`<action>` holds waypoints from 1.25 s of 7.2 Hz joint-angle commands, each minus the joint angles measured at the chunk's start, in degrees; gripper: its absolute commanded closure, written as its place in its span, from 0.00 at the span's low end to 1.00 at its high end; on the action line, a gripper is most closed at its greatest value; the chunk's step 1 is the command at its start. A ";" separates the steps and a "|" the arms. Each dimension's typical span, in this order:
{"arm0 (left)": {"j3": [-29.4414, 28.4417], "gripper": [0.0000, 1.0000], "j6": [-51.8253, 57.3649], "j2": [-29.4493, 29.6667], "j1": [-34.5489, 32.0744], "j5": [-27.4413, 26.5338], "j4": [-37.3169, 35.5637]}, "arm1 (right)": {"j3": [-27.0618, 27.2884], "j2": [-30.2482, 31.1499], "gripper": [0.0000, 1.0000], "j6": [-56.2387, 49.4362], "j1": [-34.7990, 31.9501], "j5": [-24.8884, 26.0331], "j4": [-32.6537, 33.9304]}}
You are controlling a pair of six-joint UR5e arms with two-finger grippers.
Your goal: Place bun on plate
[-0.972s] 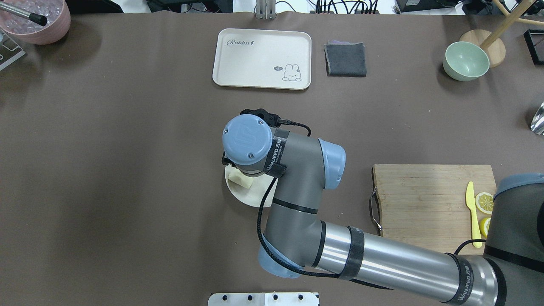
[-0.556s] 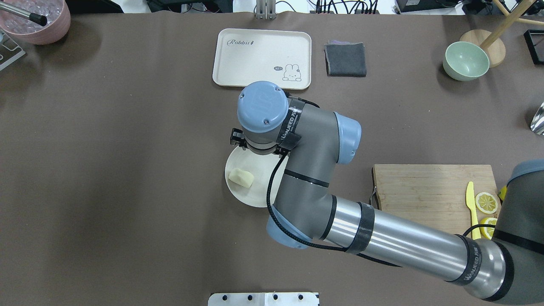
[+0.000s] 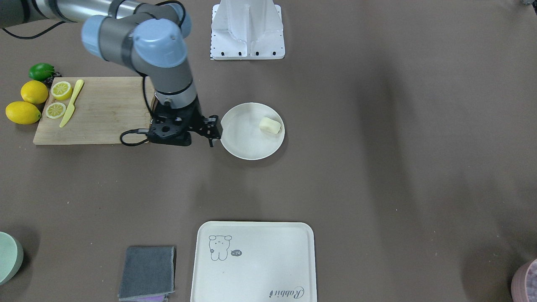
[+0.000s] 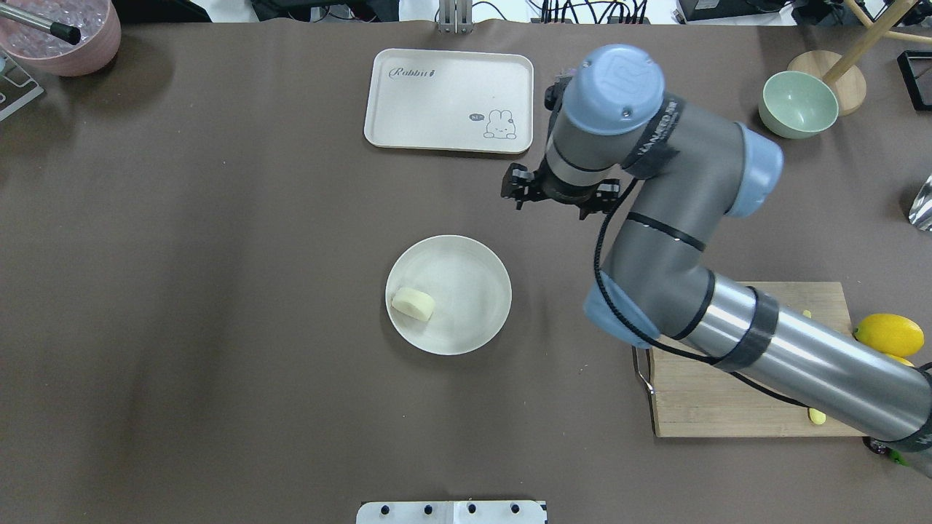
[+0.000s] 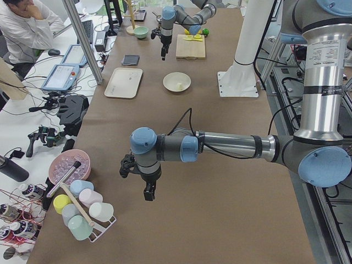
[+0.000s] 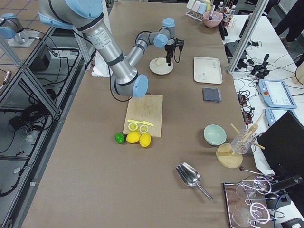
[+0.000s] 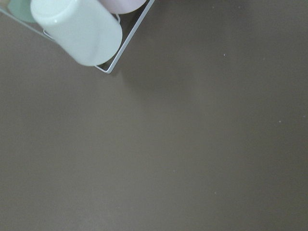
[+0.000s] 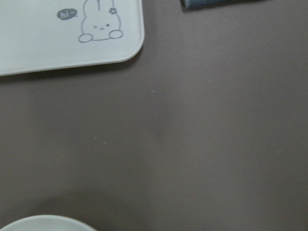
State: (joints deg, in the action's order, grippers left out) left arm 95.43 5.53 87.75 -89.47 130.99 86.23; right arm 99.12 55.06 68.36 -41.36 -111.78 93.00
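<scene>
On plate (image 4: 470,320), near its rim: bun (image 4: 413,303) lying free | right gripper (image 3: 212,130) apart from bun, empty, finger gap unclear | left gripper (image 5: 149,191) far off, cannot tell | bun likely light, soft; pinch gently across its width

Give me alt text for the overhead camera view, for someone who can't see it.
A pale bun sits on a round white plate in the middle of a brown table. The right tool hangs open and empty past the plate, near the corner of a cream tray. A wooden board lies to the right.
</scene>
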 commanded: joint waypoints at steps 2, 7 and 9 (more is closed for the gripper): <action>0.46 0.02 0.01 -0.39 0.09 0.58 0.26 | 3.53 15.90 0.00 -26.17 -16.85 -10.52 0.08; 0.63 0.02 0.01 0.14 0.09 0.58 0.26 | 3.80 42.80 0.00 -69.44 -44.10 -21.43 -0.01; 0.72 0.02 0.01 0.31 0.17 0.58 0.26 | 3.36 47.50 0.00 -71.62 -48.72 -23.49 -0.10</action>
State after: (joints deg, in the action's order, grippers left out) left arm 96.11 5.54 87.96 -89.33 131.57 86.48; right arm 102.85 99.66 -1.41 -87.27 -134.22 92.94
